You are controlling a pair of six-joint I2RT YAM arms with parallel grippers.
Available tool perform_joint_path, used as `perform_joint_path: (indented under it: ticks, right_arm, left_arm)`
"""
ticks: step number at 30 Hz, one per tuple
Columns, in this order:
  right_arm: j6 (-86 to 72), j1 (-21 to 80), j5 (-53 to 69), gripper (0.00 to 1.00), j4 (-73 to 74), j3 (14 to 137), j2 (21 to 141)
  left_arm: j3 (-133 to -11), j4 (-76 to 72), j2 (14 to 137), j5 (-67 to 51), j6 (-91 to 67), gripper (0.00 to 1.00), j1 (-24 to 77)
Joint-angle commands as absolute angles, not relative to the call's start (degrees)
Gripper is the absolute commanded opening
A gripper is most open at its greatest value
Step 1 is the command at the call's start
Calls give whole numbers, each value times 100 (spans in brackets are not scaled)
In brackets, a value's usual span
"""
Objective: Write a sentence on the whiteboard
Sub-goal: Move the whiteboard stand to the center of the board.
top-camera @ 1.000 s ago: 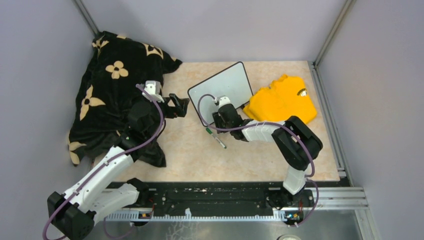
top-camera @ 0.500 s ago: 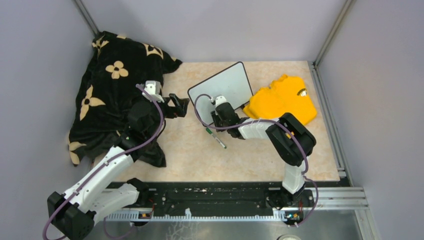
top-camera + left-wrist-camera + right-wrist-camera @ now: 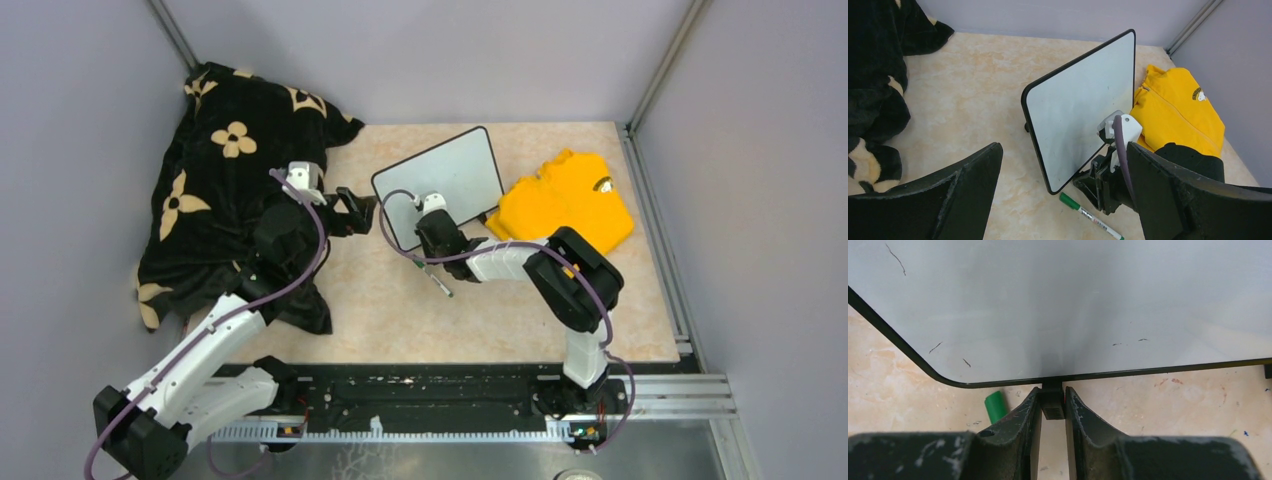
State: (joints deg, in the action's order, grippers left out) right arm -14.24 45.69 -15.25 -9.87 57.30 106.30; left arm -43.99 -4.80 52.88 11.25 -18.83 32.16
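While the right tool is clenched on a foot of the whiteboard, the board should be shifted slowly w/o tipping; left tool, released, pref. held clear.

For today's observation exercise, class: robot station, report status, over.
Left gripper open, left of the whiteboard. Right gripper shut on its near-edge foot. No sentence written. Green-capped marker lies on the table by that grip.
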Motion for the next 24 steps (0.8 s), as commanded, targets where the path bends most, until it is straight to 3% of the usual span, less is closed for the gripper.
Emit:
perform_joint_path:
  ticks: [1, 16, 24]
  right_arm:
    - [-1941, 4833, -1772, 19, -1098, 6082, 10800]
    - [-2893, 5512, -2692, 10, -277, 7193, 11662]
    - [-3329, 5789, -3074, 12, 141, 7710, 11990]
  left_arm:
    - [-4346, -524, 5084, 1282, -1955, 99, 3242]
    - [-4382, -353, 4857, 1688, -2061, 99, 3239]
    - [-4379, -308, 4774, 1844, -2083, 99, 3238]
